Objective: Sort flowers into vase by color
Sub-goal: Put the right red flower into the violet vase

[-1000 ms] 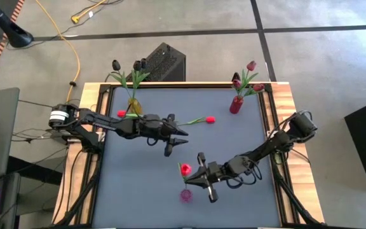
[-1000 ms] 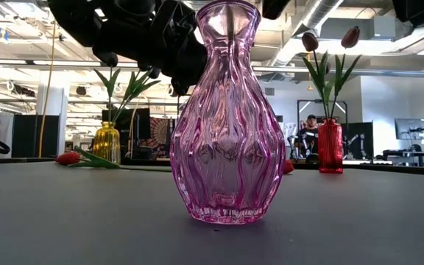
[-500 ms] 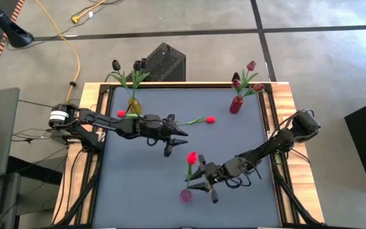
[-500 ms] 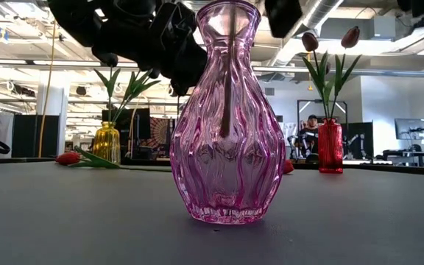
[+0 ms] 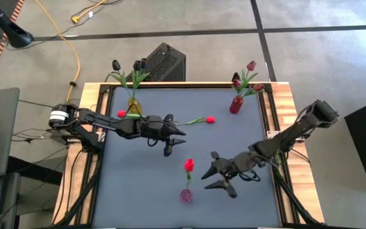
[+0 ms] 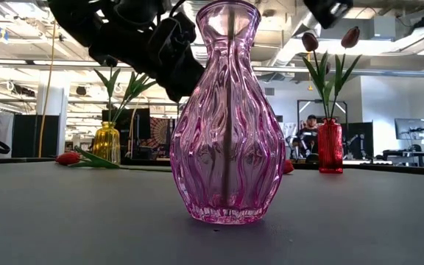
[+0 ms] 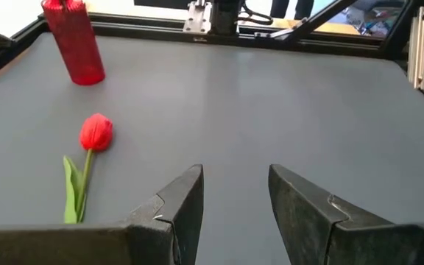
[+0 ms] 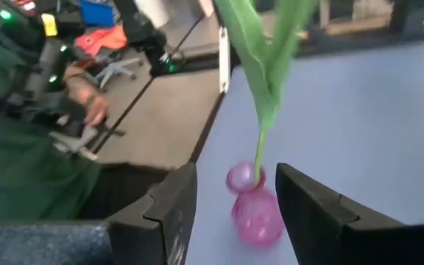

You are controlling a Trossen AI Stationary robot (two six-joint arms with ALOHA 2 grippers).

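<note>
A red tulip [image 5: 189, 165] now stands in the pink vase [image 5: 187, 195] just beyond the open, empty right gripper [image 5: 216, 173], while two tulips [image 5: 209, 119] lie ahead of and behind the open left gripper [image 5: 177, 141], unsorted.

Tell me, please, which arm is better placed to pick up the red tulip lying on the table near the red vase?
Left. The left gripper is open beside the red tulip, which shows ahead of it in its wrist view. The right gripper sits farther off, by the pink vase.
</note>
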